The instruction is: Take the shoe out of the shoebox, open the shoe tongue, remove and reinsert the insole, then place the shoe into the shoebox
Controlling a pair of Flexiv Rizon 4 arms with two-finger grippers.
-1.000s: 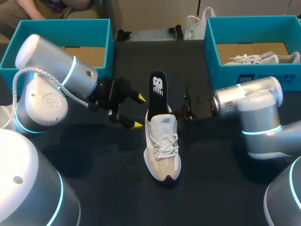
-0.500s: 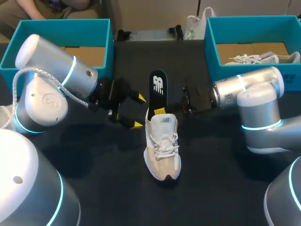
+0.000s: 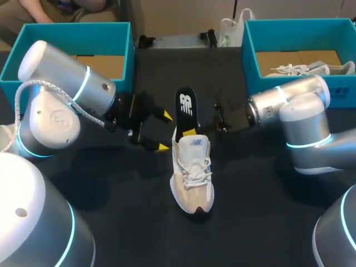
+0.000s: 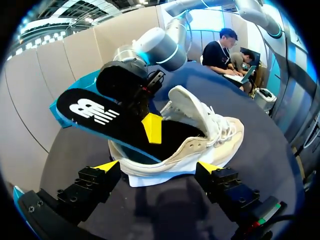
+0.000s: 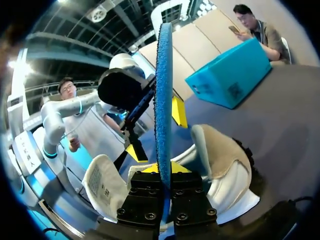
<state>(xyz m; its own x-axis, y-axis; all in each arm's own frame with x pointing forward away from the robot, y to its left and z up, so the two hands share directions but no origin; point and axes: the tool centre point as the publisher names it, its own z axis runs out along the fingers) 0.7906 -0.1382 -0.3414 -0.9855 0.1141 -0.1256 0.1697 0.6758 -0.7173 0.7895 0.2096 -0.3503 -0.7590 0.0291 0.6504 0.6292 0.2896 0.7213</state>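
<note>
Left gripper [image 3: 164,131] hangs empty, fingers spread, just beside the shoe [image 3: 192,172], which is out on the tabletop [image 3: 111,189] with the tongue open. The insole [image 3: 187,105] pokes out of the heel, pinched by the right gripper [image 5: 164,169] fingers. I'd say the insole step and boxing it in the shoebox [image 3: 261,89] are left.

left arm [image 3: 61,83]: silver, cyan ring, white cable | left claw [image 3: 165,131]: black, yellow tips

The shoe [image 3: 192,172] stands mid-surface [image 3: 122,189], with bare room at its toe and along both flanks. Its heel end is crowded. The insole [image 3: 187,105] juts up from the opening, clamped by the right arm [image 3: 295,105] jaws, and the left arm [image 3: 61,78] jaws stand spread just beside it. The left shoebox [image 3: 78,25] and right shoebox [image 3: 267,86] wall the far corners.
</note>
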